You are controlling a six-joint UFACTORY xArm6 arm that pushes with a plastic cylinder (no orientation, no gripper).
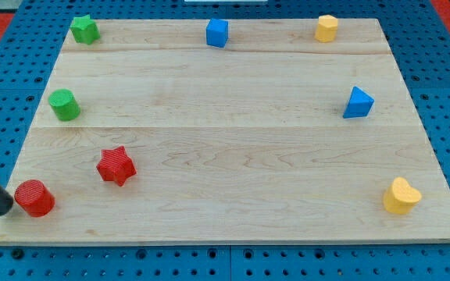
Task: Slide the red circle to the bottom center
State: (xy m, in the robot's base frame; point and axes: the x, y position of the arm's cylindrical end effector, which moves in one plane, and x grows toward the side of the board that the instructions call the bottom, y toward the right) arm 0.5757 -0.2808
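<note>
The red circle (34,197) sits near the board's bottom-left corner. My tip (6,209) is at the view's left of it, touching or almost touching its left side; the dark rod runs off the left edge. A red star (116,165) lies up and to the right of the red circle.
A green circle (64,104) is at the left and a green star (84,30) at the top left. A blue cube (217,33) is at top centre, a yellow block (326,28) at top right, a blue triangle (358,103) at the right, a yellow heart (401,196) at bottom right. The wooden board (233,156) lies on a blue pegboard.
</note>
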